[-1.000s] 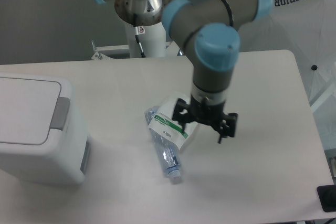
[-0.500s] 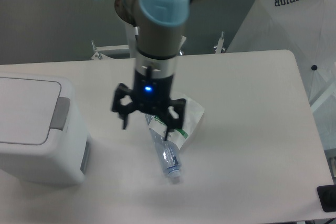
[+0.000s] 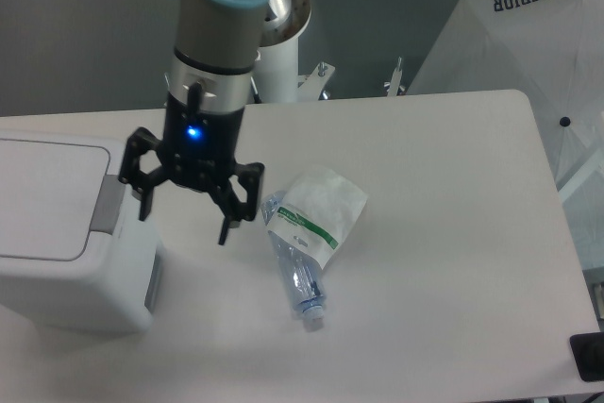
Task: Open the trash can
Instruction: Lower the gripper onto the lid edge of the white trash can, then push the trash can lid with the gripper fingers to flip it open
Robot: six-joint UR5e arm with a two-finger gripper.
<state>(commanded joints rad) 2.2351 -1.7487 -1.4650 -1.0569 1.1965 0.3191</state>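
Hand (image 3: 185, 218) spread, seemingly just beside shut trash can (image 3: 66, 233).

A white table (image 3: 453, 167) carries the trash can (image 3: 66, 233), pouch (image 3: 321, 209) and bottle (image 3: 300, 280).

Only legible text I see: "SUPERIOR" in dark capitals on the white umbrella canopy (image 3: 528, 35), top right, running tilted. The pouch (image 3: 316, 214) has a green-banded label, but its print is too small to read.

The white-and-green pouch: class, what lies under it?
A clear plastic bottle lies under the pouch; its capped neck end sticks out toward the camera. The bottle's base end peeks out too.
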